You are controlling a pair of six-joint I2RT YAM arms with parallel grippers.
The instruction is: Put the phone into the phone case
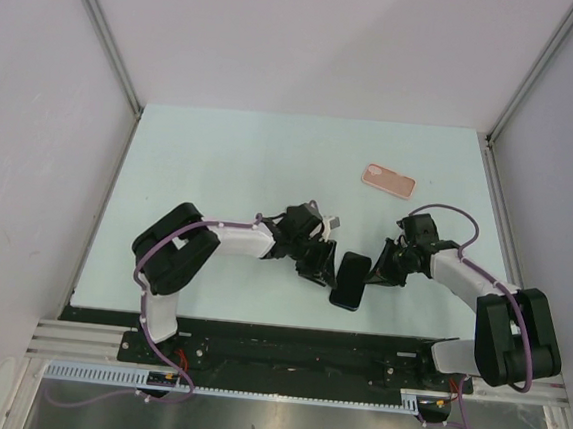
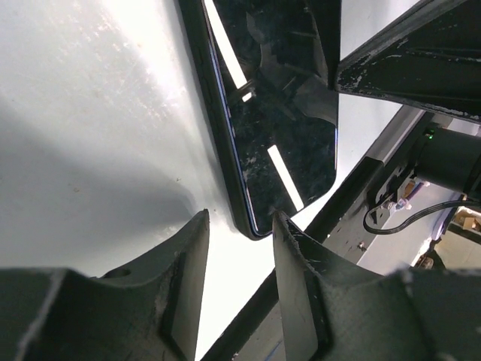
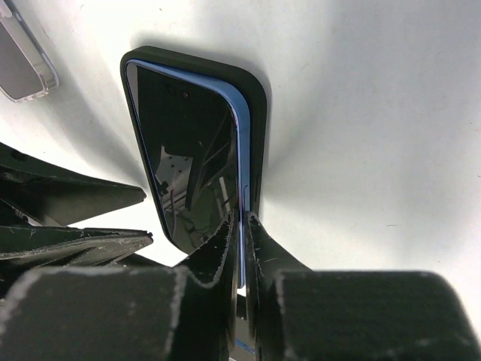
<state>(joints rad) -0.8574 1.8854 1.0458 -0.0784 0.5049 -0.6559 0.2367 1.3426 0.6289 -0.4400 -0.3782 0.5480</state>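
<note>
While your right gripper (image 3: 241,226) stands almost closed, its 2 fingers (image 3: 225,244) pinch the blue long edge of the phone (image 3: 192,158) on the right side of the black phone case (image 3: 257,105). You cannot tell whether the case wall is caught in that pinch too. You see the phone lying screen up on the black phone case. The side away from the pinch looks seated inside the rim, and the blue edge shows above it. Your left gripper (image 2: 239,226) sits just left of the black phone case, jaws partly apart and clamped on nothing, with the phone's near corner at the mouth of the gap. Beyond the black phone case, toward the far right of the table (image 1: 221,159), lies 1 pink case (image 1: 388,180), well apart.
</note>
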